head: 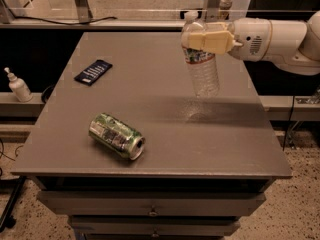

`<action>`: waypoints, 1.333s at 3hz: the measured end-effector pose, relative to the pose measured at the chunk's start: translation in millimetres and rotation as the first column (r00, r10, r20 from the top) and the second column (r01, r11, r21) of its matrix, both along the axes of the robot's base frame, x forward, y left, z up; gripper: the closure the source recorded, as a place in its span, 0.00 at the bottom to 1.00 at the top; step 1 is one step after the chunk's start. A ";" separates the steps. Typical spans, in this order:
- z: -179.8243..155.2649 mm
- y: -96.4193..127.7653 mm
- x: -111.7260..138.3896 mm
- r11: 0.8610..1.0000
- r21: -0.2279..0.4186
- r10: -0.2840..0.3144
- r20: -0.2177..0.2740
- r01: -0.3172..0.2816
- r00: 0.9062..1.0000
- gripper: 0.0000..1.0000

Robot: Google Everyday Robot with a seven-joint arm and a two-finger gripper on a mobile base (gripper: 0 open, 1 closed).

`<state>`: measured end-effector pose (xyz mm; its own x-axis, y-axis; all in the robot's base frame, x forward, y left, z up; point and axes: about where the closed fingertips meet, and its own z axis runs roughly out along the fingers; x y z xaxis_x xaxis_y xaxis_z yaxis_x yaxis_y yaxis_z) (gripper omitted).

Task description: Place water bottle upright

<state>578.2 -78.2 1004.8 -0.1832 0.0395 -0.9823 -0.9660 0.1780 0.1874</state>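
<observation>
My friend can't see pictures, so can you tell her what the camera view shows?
The robot's gripper, at the upper right, clamps its fingers on a clear water bottle, cap up, above a grey table. A green drink can lies on its side near the front, a dark flat packet at the back left.

The cream blocky hand (195,39), top centre, joins a rounded white arm (280,36).
</observation>
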 end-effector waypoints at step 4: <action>-7.5 -33.6 -19.7 0.938 0.345 -0.009 0.106 -0.028 0.994 1.00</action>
